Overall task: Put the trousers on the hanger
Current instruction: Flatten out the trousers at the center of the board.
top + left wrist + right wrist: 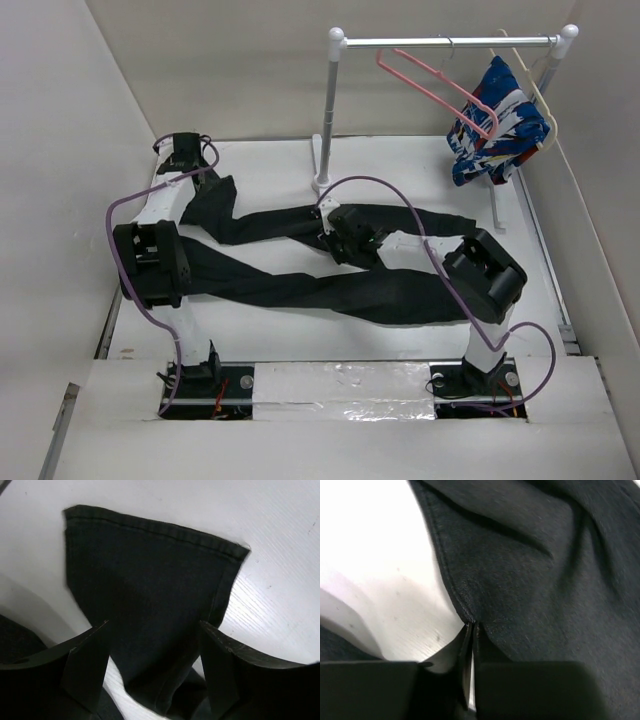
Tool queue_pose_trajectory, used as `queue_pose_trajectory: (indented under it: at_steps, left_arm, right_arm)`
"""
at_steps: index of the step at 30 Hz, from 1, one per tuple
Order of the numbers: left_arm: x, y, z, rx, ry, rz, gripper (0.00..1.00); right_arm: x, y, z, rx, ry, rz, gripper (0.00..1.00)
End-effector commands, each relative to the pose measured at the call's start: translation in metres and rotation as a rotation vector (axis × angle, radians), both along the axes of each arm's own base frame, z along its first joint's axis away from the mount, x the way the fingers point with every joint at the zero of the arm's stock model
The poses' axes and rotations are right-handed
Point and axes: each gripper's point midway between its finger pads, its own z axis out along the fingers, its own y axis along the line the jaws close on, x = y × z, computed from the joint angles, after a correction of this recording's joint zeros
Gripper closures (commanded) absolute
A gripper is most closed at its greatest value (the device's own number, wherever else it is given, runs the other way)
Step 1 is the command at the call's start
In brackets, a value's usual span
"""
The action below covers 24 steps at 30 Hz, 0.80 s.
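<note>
Black fingers (pixel 87 665) of the left tool (pixel 154 630) fill the near edge of its wrist view. They are spread apart and hold nothing. A leg hem of the long black denim-like trousers (pixel 150 590) lies flat on the white table (pixel 280 605) just beyond them, toward 12 o'clock.

Right tool (pixel 471 630): fingers together, apparently pinched on a stitched edge of the cloth.

Overhead, the trousers sprawl across the table centre from 9 to 3 o'clock, legs twisted. Thin pink plastic hanger (pixel 440 90) hangs on the white rail (pixel 450 42) at 1 o'clock, well apart from them.

Judgement: cloth soft, limp and fairly heavy. It will sag and drag but is unlikely to slip. Best hold is probably the waistband, or both hems lifted together.

Only the overhead view shows the hanger and the whole garment. Only the wrist views show finger state and hem detail.
</note>
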Motion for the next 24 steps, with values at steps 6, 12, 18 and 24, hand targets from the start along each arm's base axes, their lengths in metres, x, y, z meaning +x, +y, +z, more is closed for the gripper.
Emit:
queue_pose_trajectory:
  at_steps: [6, 12, 18, 24]
  left_arm:
    - [-0.013, 0.038, 0.009, 0.079, -0.050, 0.105, 0.35]
    - [-0.026, 0.054, -0.018, 0.109, 0.025, 0.164, 0.36]
    - [-0.018, 0.055, -0.044, 0.118, 0.103, 0.137, 0.37]
    - [-0.007, 0.062, -0.066, 0.111, 0.156, 0.144, 0.44]
  right_arm:
    - [-0.006, -0.040, 0.024, 0.048, -0.035, -0.101, 0.99]
    - [-0.014, -0.053, 0.047, 0.084, -0.054, -0.100, 0.57]
    - [-0.026, -0.062, 0.070, 0.150, -0.082, -0.067, 0.44]
    - [-0.036, -0.070, 0.087, 0.238, -0.129, -0.049, 0.47]
